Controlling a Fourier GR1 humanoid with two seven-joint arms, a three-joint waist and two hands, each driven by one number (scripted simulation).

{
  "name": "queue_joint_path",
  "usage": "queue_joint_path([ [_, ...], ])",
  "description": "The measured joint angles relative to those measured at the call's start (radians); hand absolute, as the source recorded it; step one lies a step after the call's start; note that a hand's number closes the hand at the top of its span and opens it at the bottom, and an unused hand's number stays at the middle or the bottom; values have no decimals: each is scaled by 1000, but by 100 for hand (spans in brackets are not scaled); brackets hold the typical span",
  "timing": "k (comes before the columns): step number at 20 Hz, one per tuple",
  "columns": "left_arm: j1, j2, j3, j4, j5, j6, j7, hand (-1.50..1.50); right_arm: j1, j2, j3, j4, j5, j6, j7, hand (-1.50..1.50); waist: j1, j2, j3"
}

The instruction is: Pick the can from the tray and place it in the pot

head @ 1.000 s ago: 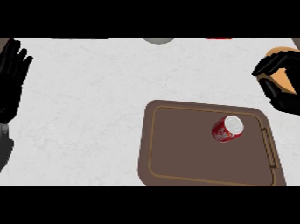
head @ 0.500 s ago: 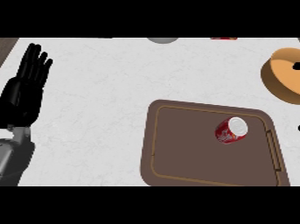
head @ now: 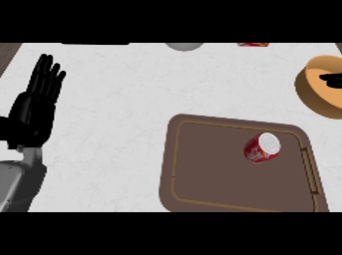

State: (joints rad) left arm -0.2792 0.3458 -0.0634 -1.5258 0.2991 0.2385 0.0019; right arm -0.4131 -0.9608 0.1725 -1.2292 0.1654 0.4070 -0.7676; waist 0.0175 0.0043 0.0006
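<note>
Lower right of the head view is taken up by a brown tray (head: 203, 169), and the red can (head: 263, 147) is seen standing upright in the tray's upper right part, pale end facing up. The can isn't being touched by anything.

At the right edge, upper part of the frame, the tan pot (head: 319, 92) is parked on the white counter (head: 122, 89), apart from the tray. A black shape is seen inside the pot: the fingers of the right hand.

Over on the left side, the left hand (head: 35, 107) is held up with fingers straight and together, nothing gripped, well apart from the tray. The right hand reaches in from the right edge, its fingers at the pot.
</note>
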Motion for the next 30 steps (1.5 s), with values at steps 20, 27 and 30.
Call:
queue_joint_path([
  [20, 5, -50, 54, -16, -65, -31, 32, 0, 39, 167, 91, -172, 277, 119, 223, -150, -17, -5, -1],
  [27, -7, -58, 95, 4, -72, -66, 36, 0, 77, 255, 71, -185, 361, 89, 185, -150, -17, -4, -1],
  [30, 12, -68, 105, 5, -78, -84, 21, 0, 93, 285, 57, -215, 400, 96, 207, -150, -17, -5, -1],
])
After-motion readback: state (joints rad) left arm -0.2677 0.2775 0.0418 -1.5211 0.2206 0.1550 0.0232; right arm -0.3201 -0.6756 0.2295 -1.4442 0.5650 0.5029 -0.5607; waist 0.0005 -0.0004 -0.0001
